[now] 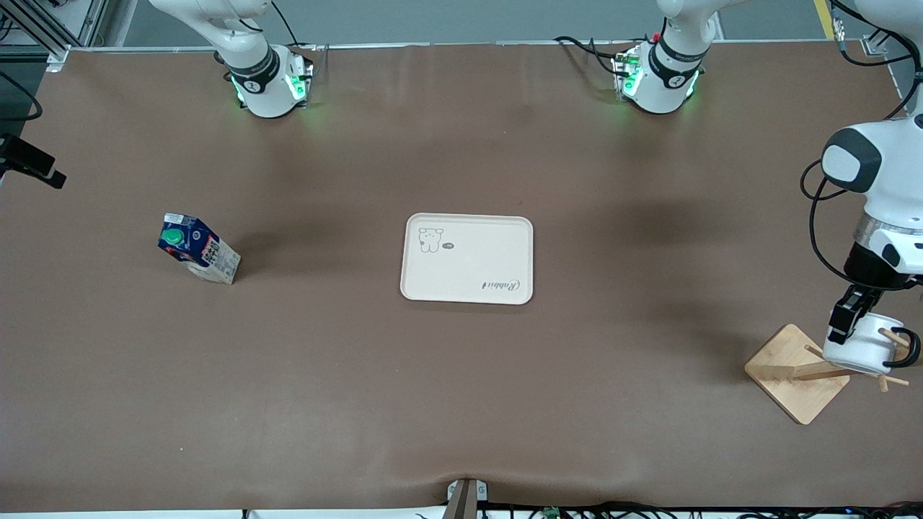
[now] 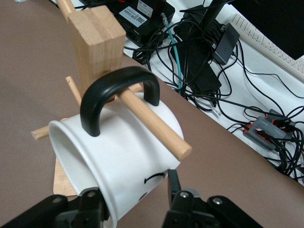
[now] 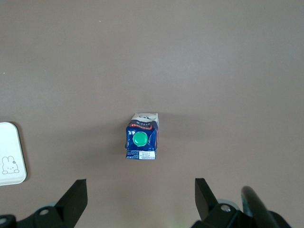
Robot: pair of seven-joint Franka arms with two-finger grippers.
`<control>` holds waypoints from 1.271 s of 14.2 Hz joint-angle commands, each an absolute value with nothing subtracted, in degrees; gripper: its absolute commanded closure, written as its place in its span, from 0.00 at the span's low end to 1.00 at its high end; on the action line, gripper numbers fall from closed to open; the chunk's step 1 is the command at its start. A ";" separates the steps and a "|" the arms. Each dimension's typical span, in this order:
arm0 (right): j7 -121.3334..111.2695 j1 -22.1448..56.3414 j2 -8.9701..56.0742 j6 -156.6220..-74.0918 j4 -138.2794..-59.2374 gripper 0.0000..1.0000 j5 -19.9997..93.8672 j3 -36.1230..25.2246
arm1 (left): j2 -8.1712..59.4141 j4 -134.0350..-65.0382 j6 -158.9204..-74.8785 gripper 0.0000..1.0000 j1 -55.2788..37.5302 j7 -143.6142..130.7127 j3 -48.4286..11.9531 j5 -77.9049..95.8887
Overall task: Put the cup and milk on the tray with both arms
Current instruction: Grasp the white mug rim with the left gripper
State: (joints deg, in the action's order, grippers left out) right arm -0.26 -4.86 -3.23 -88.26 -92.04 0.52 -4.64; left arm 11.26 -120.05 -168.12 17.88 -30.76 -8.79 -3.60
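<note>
Tray point(image 1: 467, 258) bare; cup point(image 1: 858, 347) on rack peg point(image 2: 154, 126), left gripper point(image 1: 845, 323) fingers straddling its wall; milk point(image 1: 197, 247) well apart under spread-fingered right gripper point(image 3: 141, 202).

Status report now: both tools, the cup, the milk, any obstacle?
Left tool around cup on rack peg. Right tool open above milk. Tray bare.

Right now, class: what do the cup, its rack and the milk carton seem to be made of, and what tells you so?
Cup: probably enamelled metal or glazed ceramic; glossy white wall, thin rim, black loop handle.
Rack: unfinished pale wood; grain and glued layers show on the post, with round dowel pegs.
Milk carton: printed coated paperboard, folded gable top; its round green cap looks plastic.
</note>
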 commanded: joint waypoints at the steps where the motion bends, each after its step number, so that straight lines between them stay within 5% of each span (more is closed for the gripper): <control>1: 0.26 -6.77 -2.11 -87.36 -90.70 0.00 1.58 -3.96 | 10.63 -120.06 -168.49 0.60 18.11 -30.76 -9.58 -4.66; 11: 0.35 -6.94 -1.76 -87.36 -90.70 0.00 1.58 -3.96 | 10.46 -119.88 -168.40 0.89 18.10 -30.94 -10.89 -4.66; 18: 0.44 -7.12 -1.32 -87.36 -90.70 0.00 1.58 -3.96 | 10.28 -119.97 -167.70 1.00 18.11 -28.58 -11.78 -4.66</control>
State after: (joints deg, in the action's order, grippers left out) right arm -0.20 -5.66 -2.26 -88.22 -92.04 0.53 -4.73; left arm 11.17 -119.47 -168.44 17.80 -30.04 -11.06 -3.69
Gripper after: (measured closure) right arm 0.000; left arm 0.930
